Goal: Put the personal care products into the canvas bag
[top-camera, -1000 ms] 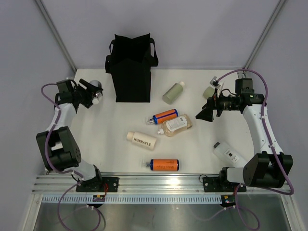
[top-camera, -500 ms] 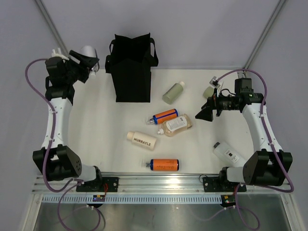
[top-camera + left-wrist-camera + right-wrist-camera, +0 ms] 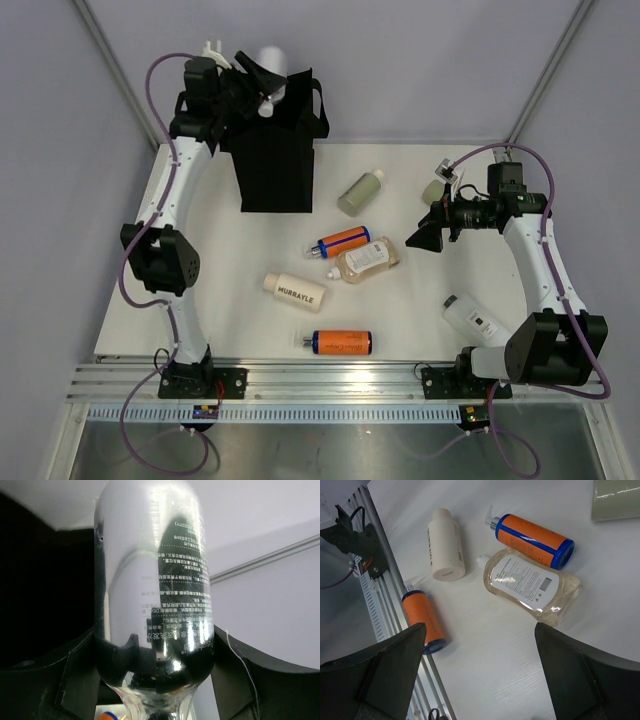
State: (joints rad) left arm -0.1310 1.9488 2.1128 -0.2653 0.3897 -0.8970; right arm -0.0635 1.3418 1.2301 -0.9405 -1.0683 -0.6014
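Observation:
My left gripper [image 3: 260, 88] is raised over the open top of the black canvas bag [image 3: 272, 160], shut on a clear glossy bottle [image 3: 270, 60]. In the left wrist view that bottle [image 3: 150, 570] fills the space between the fingers, with the bag [image 3: 40, 590] dark at the left. My right gripper [image 3: 425, 232] is open and empty, hovering by a sage green bottle [image 3: 433, 191]. On the table lie another sage green bottle [image 3: 360, 193], an orange bottle [image 3: 343, 242], the amber bottle [image 3: 368, 260], the cream MURRAYLE bottle [image 3: 294, 291], a second orange bottle [image 3: 341, 341] and the white bottle [image 3: 474, 316].
The right wrist view shows the open gripper [image 3: 479, 627] above bare table, with the amber bottle [image 3: 530, 582], both orange bottles [image 3: 532, 534] [image 3: 422, 620] and the cream bottle [image 3: 445, 550] beyond. The metal rail [image 3: 330, 375] runs along the near edge.
My left arm has swung up from the table's left side to above the bag's opening, carrying the clear bottle. The right arm has not moved.

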